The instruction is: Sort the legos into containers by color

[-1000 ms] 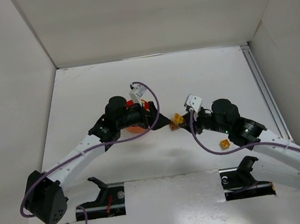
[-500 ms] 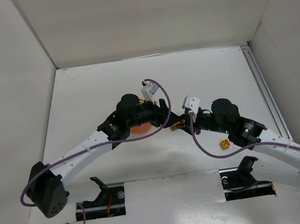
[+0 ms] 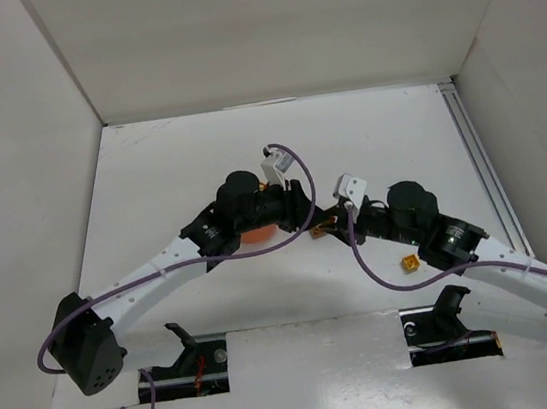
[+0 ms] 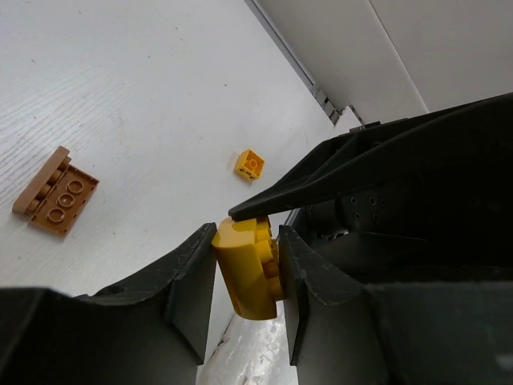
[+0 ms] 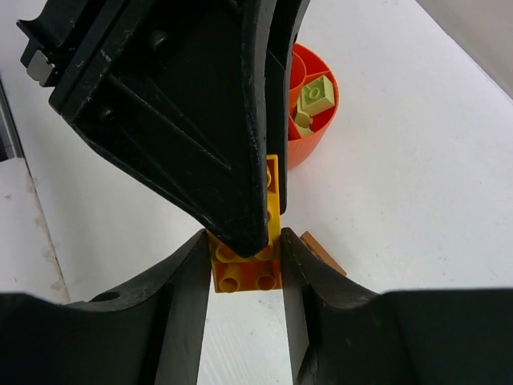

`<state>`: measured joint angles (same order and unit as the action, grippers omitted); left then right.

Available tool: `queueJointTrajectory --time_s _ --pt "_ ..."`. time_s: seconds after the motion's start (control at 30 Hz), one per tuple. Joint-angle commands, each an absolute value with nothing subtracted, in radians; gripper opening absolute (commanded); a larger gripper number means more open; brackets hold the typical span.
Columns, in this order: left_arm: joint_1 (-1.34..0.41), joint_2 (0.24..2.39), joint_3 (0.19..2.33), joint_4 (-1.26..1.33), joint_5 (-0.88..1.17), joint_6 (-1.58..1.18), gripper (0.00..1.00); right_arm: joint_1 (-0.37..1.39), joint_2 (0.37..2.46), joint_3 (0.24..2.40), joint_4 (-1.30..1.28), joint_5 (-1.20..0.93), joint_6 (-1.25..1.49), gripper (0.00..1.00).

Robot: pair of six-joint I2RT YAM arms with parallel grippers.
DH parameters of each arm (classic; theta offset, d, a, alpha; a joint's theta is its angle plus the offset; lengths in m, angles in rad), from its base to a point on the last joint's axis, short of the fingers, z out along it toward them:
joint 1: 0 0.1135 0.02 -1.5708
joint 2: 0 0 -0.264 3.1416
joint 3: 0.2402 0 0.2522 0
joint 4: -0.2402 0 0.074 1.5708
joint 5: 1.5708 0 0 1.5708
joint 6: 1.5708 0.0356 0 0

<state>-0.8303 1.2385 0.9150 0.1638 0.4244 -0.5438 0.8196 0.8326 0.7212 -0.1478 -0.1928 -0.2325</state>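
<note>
Near the right arm, a loose yellow brick [image 3: 411, 264] lies on the tabletop. Farther in, the right end effector [image 5: 244, 250] and the left end effector [image 4: 247, 239] both clench one yellow lego piece [image 4: 248, 281]. It looks best for one to hold firm while the other pulls straight, then carries it left to the orange dish [image 5: 309, 144].

mid-desk [image 3: 198, 164] the l hand [image 4: 247, 241] from the left & r hand [image 5: 244, 241] from the right meet tip to tip, one lego [image 4: 244, 269] between both pairs of fingers; dish [image 5: 313, 136] on desk under l wrist, just left of them, w/ pieces [image 5: 317, 96] in one compartment; flat lego [image 4: 56, 192] on desk beside the hands; small lego [image 3: 411, 264] on desk by r arm, nearer the bases
</note>
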Motion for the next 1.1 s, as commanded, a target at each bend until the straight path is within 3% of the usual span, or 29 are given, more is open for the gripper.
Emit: queueJointTrajectory --time_s 0.0,0.1,0.13,0.2,0.23,0.27,0.5,0.7,1.07 --pt "-0.825 1.181 0.956 0.124 0.373 -0.518 0.00 0.822 0.825 0.770 -0.106 -0.169 -0.219 0.42" --pt "-0.825 1.172 0.991 0.033 0.276 -0.505 0.00 0.822 0.847 0.793 -0.117 -0.169 -0.210 0.63" --pt "-0.825 1.172 1.003 0.000 0.196 -0.496 0.00 0.822 0.847 0.793 -0.126 -0.169 -0.210 0.75" --pt "-0.825 1.163 1.041 -0.072 0.093 -0.483 0.00 0.822 0.856 0.804 -0.138 -0.169 -0.210 0.85" --pt "-0.809 1.154 1.042 -0.131 0.046 -0.483 0.00 0.822 0.856 0.814 -0.147 -0.157 -0.210 0.96" --pt "-0.766 1.154 1.055 -0.153 -0.004 -0.483 0.00 0.822 0.847 0.815 -0.147 -0.132 -0.210 1.00" --pt "-0.572 1.083 1.043 -0.242 -0.189 -0.483 0.00 0.822 0.815 0.833 -0.293 0.070 -0.178 1.00" --pt "-0.430 1.158 1.032 -0.221 -0.184 -0.385 0.00 0.822 0.815 0.851 -0.376 0.121 -0.169 1.00" --pt "-0.397 1.365 1.115 -0.175 -0.106 -0.261 0.00 0.813 0.844 0.873 -0.451 0.156 -0.129 1.00"
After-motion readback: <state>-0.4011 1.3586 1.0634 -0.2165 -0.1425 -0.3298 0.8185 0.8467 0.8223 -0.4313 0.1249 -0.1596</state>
